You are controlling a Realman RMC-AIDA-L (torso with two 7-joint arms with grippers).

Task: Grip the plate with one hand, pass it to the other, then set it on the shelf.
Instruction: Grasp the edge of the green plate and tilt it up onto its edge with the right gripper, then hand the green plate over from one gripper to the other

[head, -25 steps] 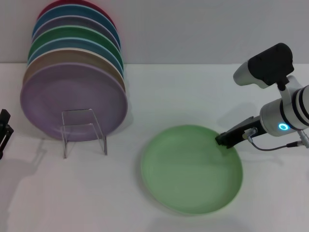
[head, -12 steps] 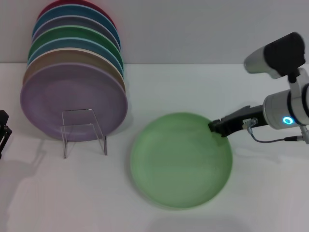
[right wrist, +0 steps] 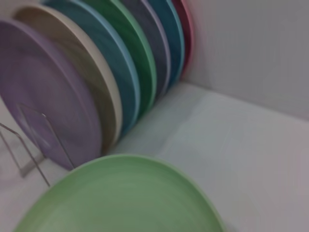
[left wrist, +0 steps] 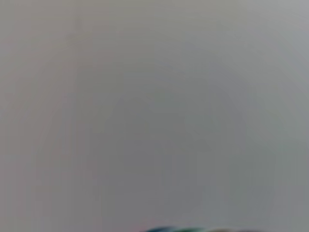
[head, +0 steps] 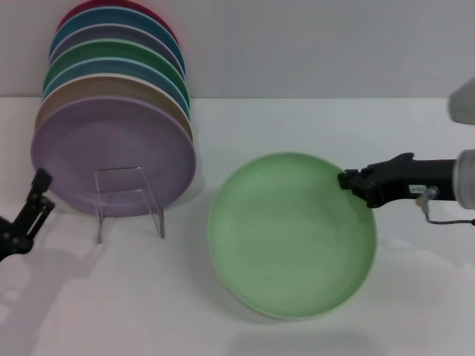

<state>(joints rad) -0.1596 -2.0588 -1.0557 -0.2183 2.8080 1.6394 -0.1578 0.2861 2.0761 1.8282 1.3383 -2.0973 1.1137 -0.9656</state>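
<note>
The right gripper (head: 349, 182) reaches in from the right side of the head view, and its black fingers are closed on the right rim of the plate (head: 291, 233). The pale green plate is held in front of the robot, over the white table (head: 297, 126), and it sits to the right of the shelf (head: 128, 200) and apart from it. In the right wrist view the plate (right wrist: 120, 198) fills the lower part, with its rim near the camera. The shelf is a small metal wire rack with thin upright legs, and it carries a row of coloured plates (head: 111, 96) standing on edge. The nearest one in this row is a lilac plate (head: 111, 156), and behind it come beige, blue, green and red ones. The same row (right wrist: 111, 77) shows in the right wrist view, beyond the green plate. The left gripper (head: 33, 200) is at the left edge of the head view, low beside the shelf, with nothing in it; I cannot tell how far its fingers are open. The left wrist view shows a grey blur, with coloured plate edges at the bottom.
</note>
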